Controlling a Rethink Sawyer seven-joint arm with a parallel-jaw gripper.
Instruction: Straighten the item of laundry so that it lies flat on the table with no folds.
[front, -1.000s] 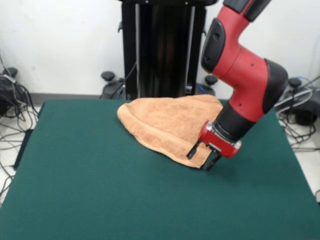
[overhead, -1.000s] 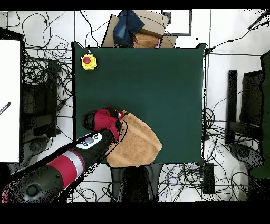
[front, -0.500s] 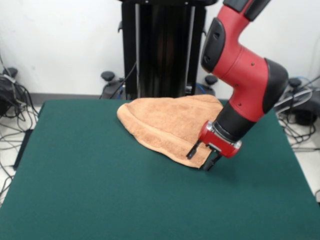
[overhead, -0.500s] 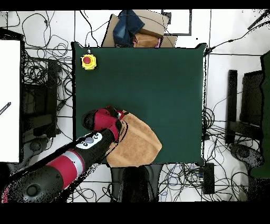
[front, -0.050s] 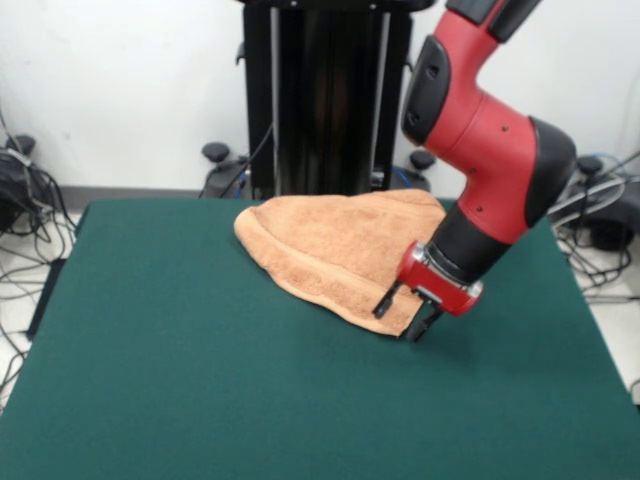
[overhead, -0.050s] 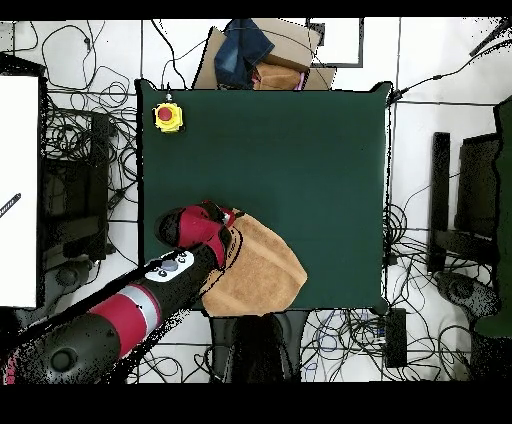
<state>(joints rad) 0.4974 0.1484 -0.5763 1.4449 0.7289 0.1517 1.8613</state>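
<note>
Claw (front, -0.050s: 404, 316) spread astride the folded towel's (front, -0.050s: 335, 245) near corner tip

The red and black arm (front, -0.050s: 487, 150) comes down bent at a big red joint, its black wrist slanting down and inward to the gripper (front, -0.050s: 405, 317). The gripper is tilted, low over the desk (front, -0.050s: 200, 380), well in from the desk's edges. Its two black fingers (front, -0.050s: 383, 300) are spread apart, tips pointing down. From overhead the arm (overhead, -0.050s: 140, 305) reaches in diagonally across a desk corner.
</note>
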